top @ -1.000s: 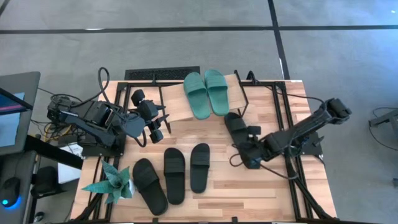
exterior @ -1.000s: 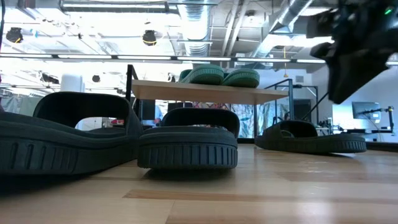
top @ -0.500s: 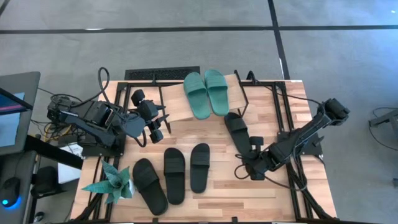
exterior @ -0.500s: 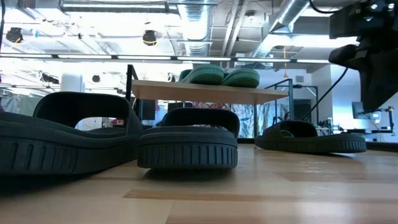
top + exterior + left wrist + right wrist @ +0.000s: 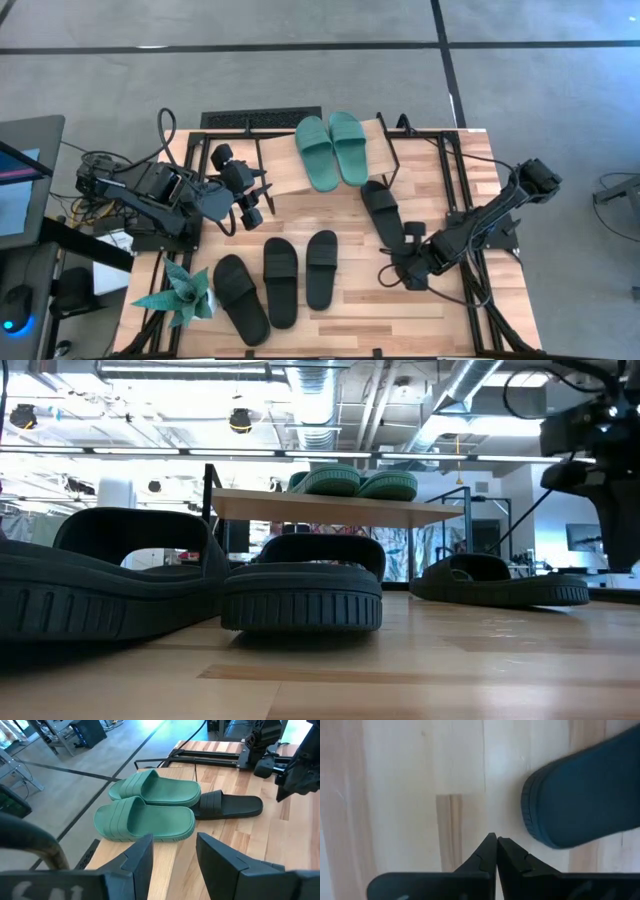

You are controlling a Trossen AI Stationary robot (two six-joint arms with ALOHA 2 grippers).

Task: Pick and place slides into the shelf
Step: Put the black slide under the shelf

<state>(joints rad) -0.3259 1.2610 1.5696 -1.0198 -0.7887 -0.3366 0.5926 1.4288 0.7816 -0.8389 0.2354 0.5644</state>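
Observation:
Two teal slides (image 5: 334,148) (image 5: 147,805) lie side by side, soles down, on the shelf's slanted plank (image 5: 280,168) at the table's far side. One black slide (image 5: 382,212) (image 5: 585,810) lies flat on the table, right of the shelf. Three more black slides (image 5: 281,282) lie in a row near the front edge. My right gripper (image 5: 411,272) (image 5: 496,840) is shut, points down at bare wood just beyond that lone slide's near end and holds nothing. My left gripper (image 5: 257,196) (image 5: 174,851) hangs open and empty left of the shelf, facing the teal pair.
A teal paper plant (image 5: 180,296) stands at the near left corner. Black frame rails (image 5: 455,200) and cables run along the table's right side. Bare wood (image 5: 370,310) lies between the black row and my right gripper.
My right gripper has moved toward the table's near edge and sunk, tipping further downward, from over the lone black slide to the bare wood past its near end. The slides all lie as before.

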